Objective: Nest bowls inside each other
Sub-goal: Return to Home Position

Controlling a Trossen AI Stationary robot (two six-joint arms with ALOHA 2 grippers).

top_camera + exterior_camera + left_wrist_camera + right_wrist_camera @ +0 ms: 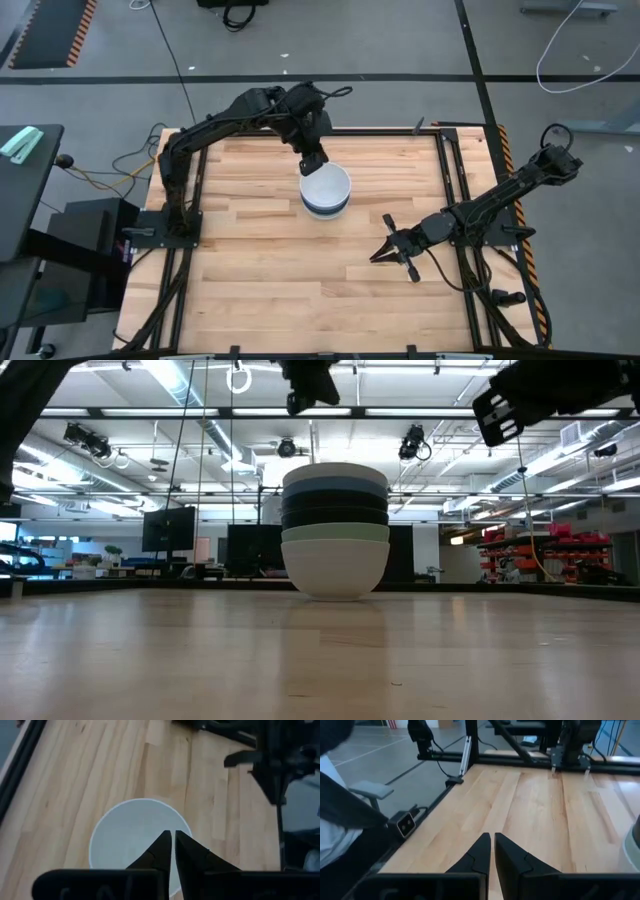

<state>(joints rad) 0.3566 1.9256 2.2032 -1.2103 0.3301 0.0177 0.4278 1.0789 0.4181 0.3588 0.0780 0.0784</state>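
Note:
The bowls stand nested in one stack [325, 190] at the middle of the table. In the low view the stack [335, 530] rests on a white bowl's base, with a pale green, dark, bluish and white rim above. My left gripper [312, 165] hangs above the stack's far-left rim, clear of it; in its wrist view the fingertips [172, 837] stand almost together over the top white bowl [130, 840]. My right gripper [380, 257] moves well above the table's right part, shut and holding nothing [492, 837].
Bare wooden table top [260, 280] lies all around the stack. A dark metal frame [450, 170] runs along the table's edges. The right wrist view shows the stack's side [634, 845] at its border and the left arm's base [570, 745] at the far side.

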